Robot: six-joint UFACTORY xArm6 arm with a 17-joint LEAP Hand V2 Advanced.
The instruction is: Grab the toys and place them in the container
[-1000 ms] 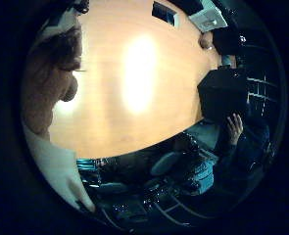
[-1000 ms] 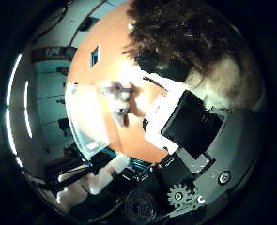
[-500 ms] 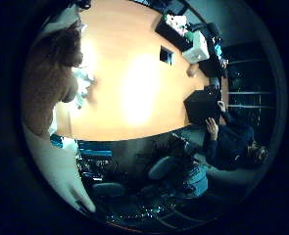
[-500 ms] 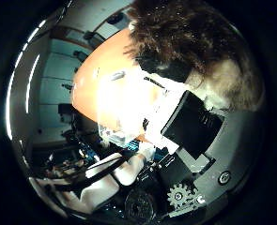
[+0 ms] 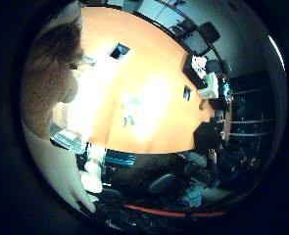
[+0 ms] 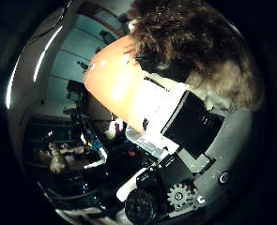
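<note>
A brown furry plush toy (image 6: 190, 42) fills much of the right thumb side palm view, pressed against my right hand (image 6: 190, 127), whose white and black fingers curl round it. The right little finger side palm view shows the same toy (image 5: 51, 73) close beside the palm, with a white finger (image 5: 71, 181) below it. Far below lies an orange wooden table (image 5: 154, 73). A small pale toy (image 5: 131, 108) lies near its middle. A clear container (image 5: 71, 139) stands at the table's edge.
A small dark flat thing (image 5: 119, 51) lies on the table. White and dark boxes (image 5: 205, 78) stand at one end, with a black box (image 5: 208, 132) beside the table. Chairs and clutter (image 5: 168, 181) surround the table's near side.
The whole picture has shifted: the hand has risen and turned, so the table looks smaller and farther. The brown plush toy stays in the hand.
</note>
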